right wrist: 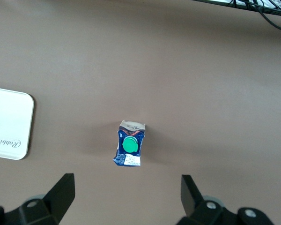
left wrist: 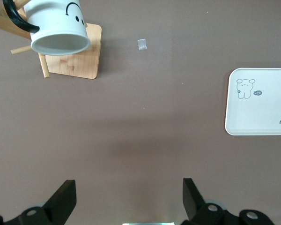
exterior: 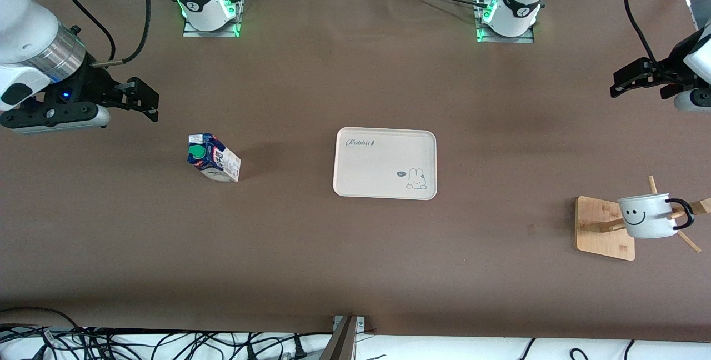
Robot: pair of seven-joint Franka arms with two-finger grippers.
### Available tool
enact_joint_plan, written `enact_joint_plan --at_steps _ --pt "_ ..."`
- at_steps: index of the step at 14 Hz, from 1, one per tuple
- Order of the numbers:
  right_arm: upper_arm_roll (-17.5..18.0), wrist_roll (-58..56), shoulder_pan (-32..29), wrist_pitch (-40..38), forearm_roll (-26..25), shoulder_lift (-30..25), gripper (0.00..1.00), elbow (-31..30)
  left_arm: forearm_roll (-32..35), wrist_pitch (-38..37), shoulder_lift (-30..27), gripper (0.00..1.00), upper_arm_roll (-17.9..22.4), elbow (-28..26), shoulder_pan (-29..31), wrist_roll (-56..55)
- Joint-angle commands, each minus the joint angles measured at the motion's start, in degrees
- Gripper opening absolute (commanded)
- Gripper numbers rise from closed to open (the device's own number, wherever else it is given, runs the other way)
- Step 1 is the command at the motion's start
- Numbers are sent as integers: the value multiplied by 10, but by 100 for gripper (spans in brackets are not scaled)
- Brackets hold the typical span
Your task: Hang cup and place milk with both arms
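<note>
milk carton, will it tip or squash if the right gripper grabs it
The milk carton stands upright on a small base, so a sideways nudge could probably tip it. Its card walls likely dent under a hard squeeze. The right gripper fingers are open.

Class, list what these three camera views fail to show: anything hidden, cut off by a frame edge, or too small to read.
- Cup: in the front view its own body hides which peg of the wooden rack carries it; the left wrist view cuts the rack off.
- Milk: carton print too small to read in front and right wrist views.
- Tray: cut off by the edge in both wrist views.
- Left end effector: its arm leaves the front view.
</note>
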Motion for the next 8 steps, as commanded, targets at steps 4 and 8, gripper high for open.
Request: enact_joint_plan --at_steps 4,8 --pt "2 -8 0 -8 0 -10 100 -1 0 -2 -18 100 -7 -12 -3 -3" --pt "2 -9 0 -9 0 -11 100 -2 -2 -6 -18 100 -8 -11 -3 -4"
